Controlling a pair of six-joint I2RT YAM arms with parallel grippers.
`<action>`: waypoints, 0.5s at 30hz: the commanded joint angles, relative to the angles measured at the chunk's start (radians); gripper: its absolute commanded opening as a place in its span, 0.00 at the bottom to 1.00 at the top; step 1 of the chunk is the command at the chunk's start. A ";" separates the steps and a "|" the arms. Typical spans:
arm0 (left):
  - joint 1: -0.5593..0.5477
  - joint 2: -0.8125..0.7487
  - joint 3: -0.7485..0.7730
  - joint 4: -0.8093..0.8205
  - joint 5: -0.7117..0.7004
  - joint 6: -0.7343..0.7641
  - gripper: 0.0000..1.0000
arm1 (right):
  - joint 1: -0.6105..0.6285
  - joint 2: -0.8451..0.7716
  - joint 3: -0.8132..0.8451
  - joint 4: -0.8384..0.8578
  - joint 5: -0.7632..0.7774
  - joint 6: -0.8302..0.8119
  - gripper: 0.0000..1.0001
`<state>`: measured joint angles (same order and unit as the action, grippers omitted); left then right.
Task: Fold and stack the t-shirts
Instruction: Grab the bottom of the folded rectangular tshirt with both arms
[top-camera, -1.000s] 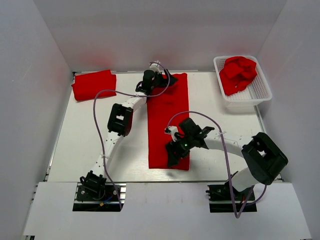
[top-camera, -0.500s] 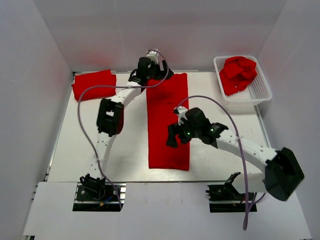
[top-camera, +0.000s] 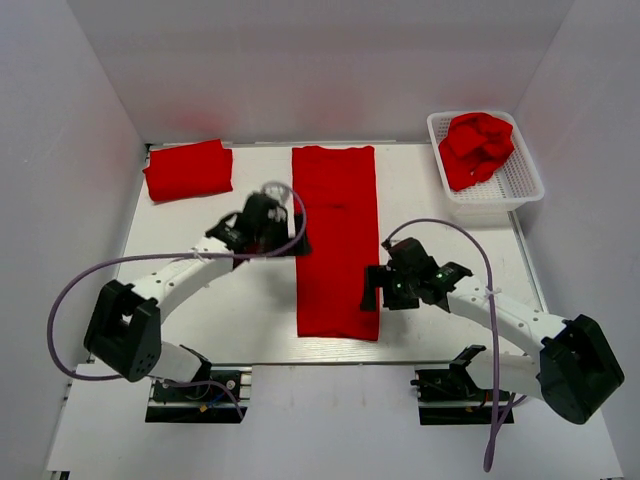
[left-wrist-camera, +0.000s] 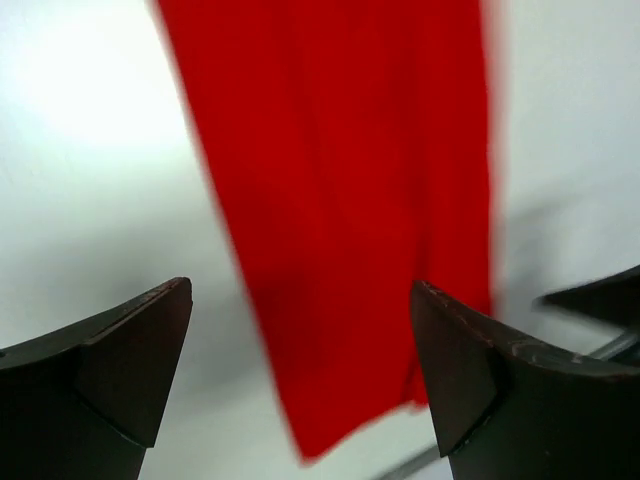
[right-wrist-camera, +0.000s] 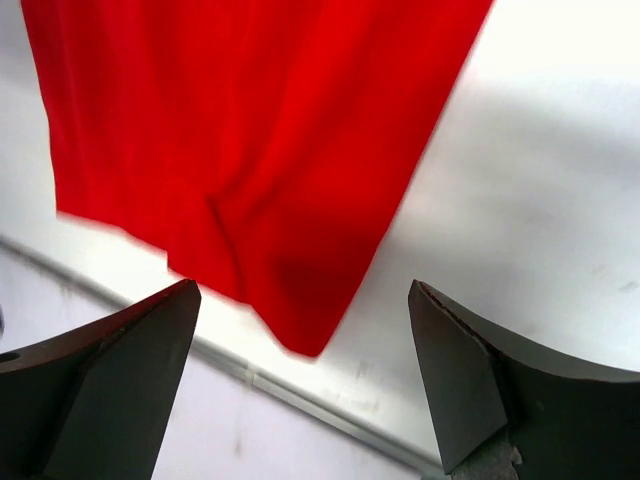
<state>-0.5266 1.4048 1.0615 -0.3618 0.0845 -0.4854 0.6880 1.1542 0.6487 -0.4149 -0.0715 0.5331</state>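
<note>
A red t-shirt lies flat on the table as a long narrow strip running from far edge to near edge. It also shows in the left wrist view and the right wrist view. A folded red t-shirt lies at the far left. More red t-shirts are bunched in the basket. My left gripper is open and empty at the strip's left edge, about mid-length. My right gripper is open and empty at the strip's right edge, near its front corner.
A white mesh basket stands at the far right corner. White walls close in the table on the left, right and back. The table's front edge runs just beyond the strip's near end.
My left gripper has drawn back from the strip's far end to its left edge at mid-length. My right gripper has moved off the cloth to its right edge.
</note>
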 joint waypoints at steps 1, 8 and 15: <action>-0.068 -0.039 -0.188 -0.209 0.061 -0.082 1.00 | -0.001 -0.016 -0.030 -0.096 -0.152 0.021 0.90; -0.223 -0.153 -0.350 -0.212 0.089 -0.159 1.00 | 0.008 -0.047 -0.122 -0.007 -0.244 0.030 0.90; -0.303 -0.063 -0.402 -0.097 0.162 -0.180 0.98 | 0.007 -0.034 -0.162 0.053 -0.267 0.042 0.90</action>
<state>-0.8005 1.3182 0.6785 -0.5072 0.2035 -0.6449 0.6903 1.1210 0.4946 -0.4164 -0.2955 0.5636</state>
